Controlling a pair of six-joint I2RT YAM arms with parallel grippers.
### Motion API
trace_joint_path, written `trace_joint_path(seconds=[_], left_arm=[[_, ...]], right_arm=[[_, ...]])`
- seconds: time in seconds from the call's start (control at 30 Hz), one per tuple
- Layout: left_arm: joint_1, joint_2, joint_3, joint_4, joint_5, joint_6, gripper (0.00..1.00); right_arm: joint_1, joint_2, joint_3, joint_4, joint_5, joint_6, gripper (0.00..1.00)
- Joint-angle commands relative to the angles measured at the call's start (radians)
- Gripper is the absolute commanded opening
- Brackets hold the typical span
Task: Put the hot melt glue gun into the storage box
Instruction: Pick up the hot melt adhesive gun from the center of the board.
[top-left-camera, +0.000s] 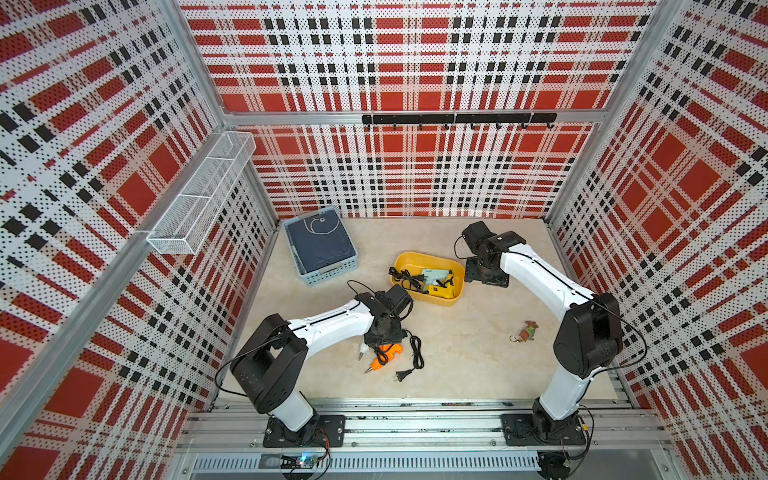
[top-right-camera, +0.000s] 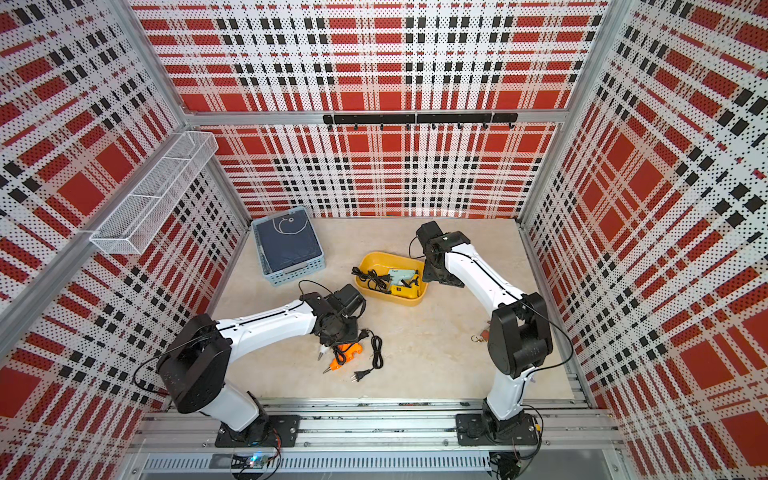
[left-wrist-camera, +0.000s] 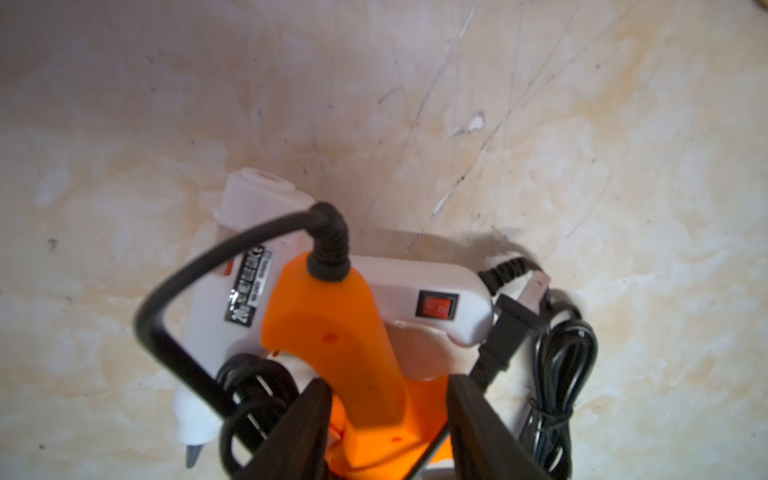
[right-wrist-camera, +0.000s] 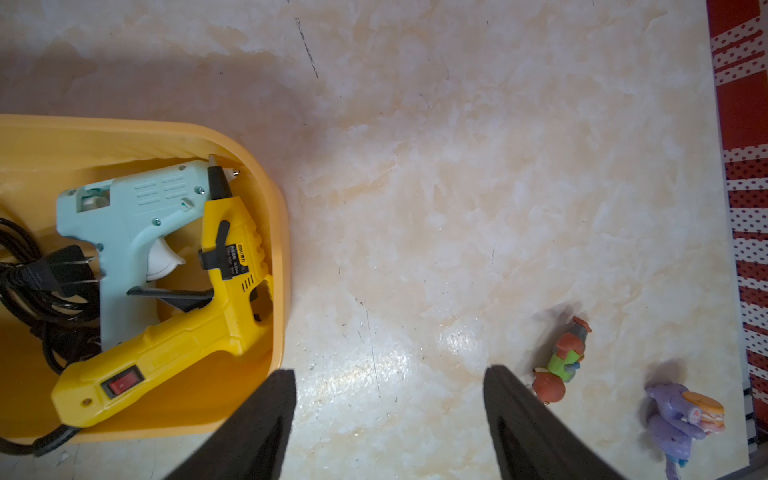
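Nearest: left gripper astride orange hot melt glue gun on tabletop, handle running between half-spread jaws; clamped or not, cannot tell. Farther, rightward: storage box. Beside it, right gripper spread, empty.

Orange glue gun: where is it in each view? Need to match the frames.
Top view: orange glue gun on the table, just in front of the left arm's wrist.
Top view: same spot.
Left wrist: lying across the white glue gun, flanked by the left gripper.
Right wrist: not in it.
Shared landmark: the white glue gun's nozzle beside it.
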Motion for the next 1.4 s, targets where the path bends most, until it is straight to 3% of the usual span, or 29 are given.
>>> trace_joint_path(seconds=[0.0, 0.23, 0.33, 0.5, 0.6, 0.7, 0.8, 0.97, 1.03, 1.2, 1.37], left_arm=[[0.016, 0.080, 0.009, 0.041, -0.022, 0.008, 0.43], [0.036, 0.095, 0.001, 0.047, -0.024, 0.029, 0.16], [0.044, 0.080, -0.004, 0.042, -0.027, 0.032, 0.11], [0.050, 0.045, 0.027, -0.002, -0.044, 0.041, 0.09], [0.059, 0.055, 0.030, -0.012, -0.049, 0.042, 0.29], [0.063, 0.112, 0.043, -0.001, -0.064, 0.051, 0.32], [0.060, 0.157, 0.063, 0.009, -0.071, 0.056, 0.27], [0.057, 0.164, 0.082, -0.012, -0.086, 0.077, 0.09], [0.056, 0.138, 0.096, -0.047, -0.109, 0.086, 0.01], [0.064, -0.051, 0.206, -0.129, -0.132, 0.128, 0.00], [0.109, -0.295, 0.219, -0.017, -0.081, 0.130, 0.00]], right_arm=[[-0.007, -0.032, -0.015, 0.005, 0.013, -0.008, 0.79], [-0.007, -0.041, -0.025, 0.013, 0.013, -0.005, 0.79], [-0.009, -0.045, -0.034, 0.017, 0.013, -0.001, 0.79], [-0.010, -0.041, -0.032, 0.018, 0.011, 0.001, 0.79], [-0.011, -0.036, -0.027, 0.021, 0.013, 0.001, 0.79], [-0.010, -0.025, -0.022, 0.022, 0.007, 0.004, 0.79], [-0.011, -0.019, -0.019, 0.022, 0.007, 0.004, 0.79], [-0.016, -0.024, -0.021, 0.022, 0.012, 0.005, 0.79], [-0.019, -0.027, -0.021, 0.019, 0.013, 0.006, 0.79], [-0.023, -0.034, -0.012, 0.013, 0.026, 0.006, 0.79], [-0.026, -0.027, -0.003, 0.011, 0.034, 0.008, 0.79]])
